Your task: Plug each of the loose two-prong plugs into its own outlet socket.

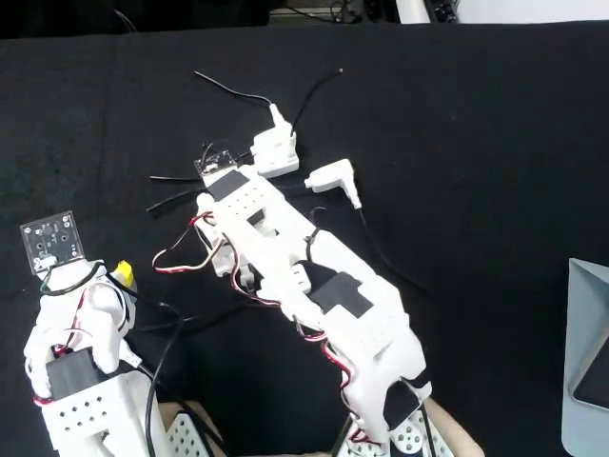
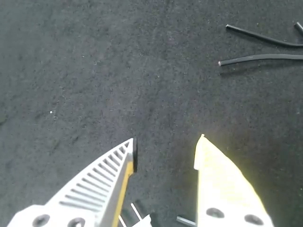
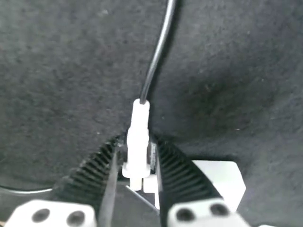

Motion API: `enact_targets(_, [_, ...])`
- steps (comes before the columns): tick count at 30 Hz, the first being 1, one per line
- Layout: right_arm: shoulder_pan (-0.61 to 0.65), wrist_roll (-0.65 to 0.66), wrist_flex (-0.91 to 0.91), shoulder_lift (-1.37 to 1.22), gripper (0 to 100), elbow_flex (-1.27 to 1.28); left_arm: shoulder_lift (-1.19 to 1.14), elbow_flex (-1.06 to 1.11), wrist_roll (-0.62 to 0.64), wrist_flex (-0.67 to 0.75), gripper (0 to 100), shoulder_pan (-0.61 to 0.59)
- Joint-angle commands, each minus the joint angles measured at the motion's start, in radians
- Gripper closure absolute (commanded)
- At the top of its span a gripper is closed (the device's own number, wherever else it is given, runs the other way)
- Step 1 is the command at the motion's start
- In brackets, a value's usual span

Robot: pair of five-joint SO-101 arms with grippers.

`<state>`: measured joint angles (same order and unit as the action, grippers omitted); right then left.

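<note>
White plastic two-prong plug (image 3: 138, 125) sits btw. the two dark ribbed fingers (image 3: 94, 175) of the right claw (image 3: 137, 144) — this claw is closed on it and presses the body from both sides. The thin black cord (image 3: 158, 56) leaves from the plug's far end and runs straight away from the claw over the black cloth (image 3: 246, 71). A white block (image 3: 220, 182) lies just beside one finger, near the claw's base. If it is a socket I cannot tell, and the prongs are hidden.

In the high view a second white plug (image 1: 333, 176), L-shaped, lies loose on the cloth near the right claw's end, not touching it, w/ its own cord trailing back beside the right arm.

The left claw (image 2: 165, 144) is well apart from both plugs. It stands open — a white ribbed finger (image 2: 102, 187) and a pale yellow finger (image 2: 222, 189) w/ a clear gap, gripping nothing. Under the gap is cloth. Two black wire ends (image 2: 255, 59) lie further ahead of this claw, toward the yellow finger's side, apart from each other.
</note>
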<state>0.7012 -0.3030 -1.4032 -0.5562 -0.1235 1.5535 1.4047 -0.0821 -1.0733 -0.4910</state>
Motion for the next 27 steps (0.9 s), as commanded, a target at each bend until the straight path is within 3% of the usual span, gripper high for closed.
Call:
enact_targets(1, [0.000, -0.002, -0.055, 0.111, 98.8, -0.024, 0.009, -0.002, 0.005, 0.026, 79, 0.001])
enact_targets(9, [-0.021, 0.000, -0.138, 0.461, 98.7, 0.027, 0.009, -0.002, 0.005, 0.028, 79, 0.001])
enact_targets(17, [-0.077, 0.143, -0.115, 0.811, 98.7, 0.262, 0.009, -0.016, 0.009, 0.038, 79, 0.005])
enact_targets(21, [-0.087, 0.160, -0.003, 1.001, 98.7, 0.415, 0.002, -0.042, 0.012, 0.094, 79, 0.062])
enact_targets(27, [-0.083, 0.299, 0.267, 1.279, 98.7, 0.710, 0.002, -0.131, 0.089, 0.103, 79, 0.194])
